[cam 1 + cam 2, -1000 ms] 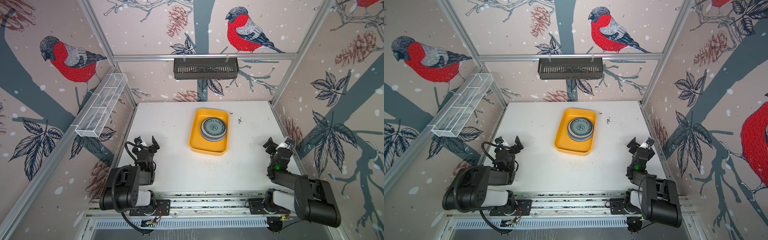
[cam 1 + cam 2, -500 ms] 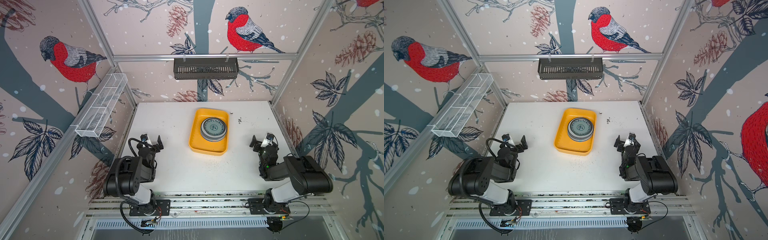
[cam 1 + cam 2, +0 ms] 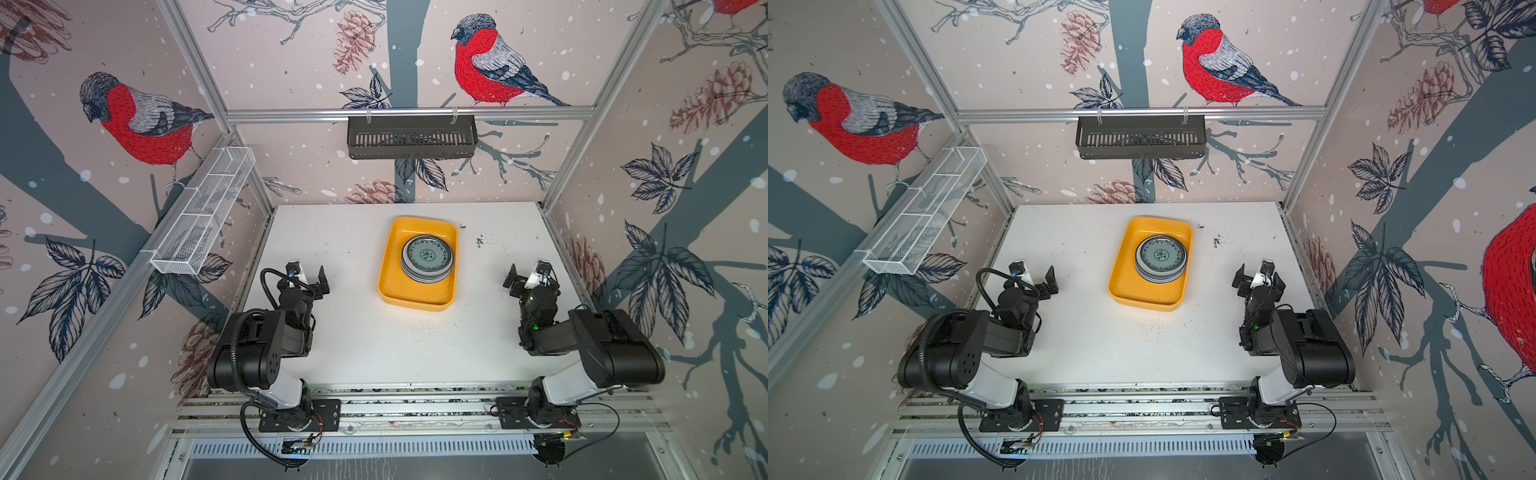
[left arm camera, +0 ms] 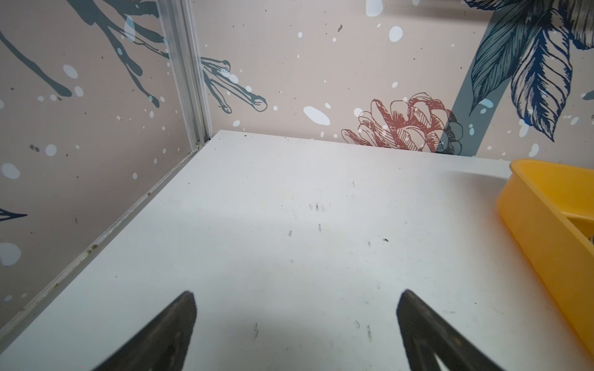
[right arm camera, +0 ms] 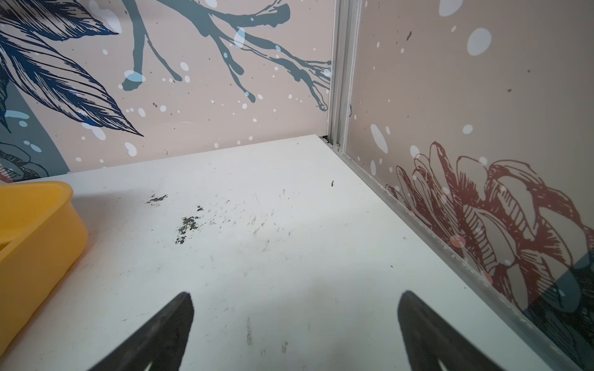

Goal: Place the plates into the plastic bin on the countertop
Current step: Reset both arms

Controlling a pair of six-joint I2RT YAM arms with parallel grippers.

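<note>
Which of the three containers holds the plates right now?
The yellow plastic bin on the countertop: the plate stack sits inside it. The black slotted rack and white wire-mesh basket hang on the walls.

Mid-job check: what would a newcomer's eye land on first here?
The yellow plastic bin toward the back of the white countertop, with the plates stacked in it, a teal patterned one on top. Then the left gripper and right gripper, both open and empty, on either side of the bin.

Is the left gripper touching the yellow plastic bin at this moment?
Apart. A top view shows bare countertop between the left gripper and the plastic bin.
</note>
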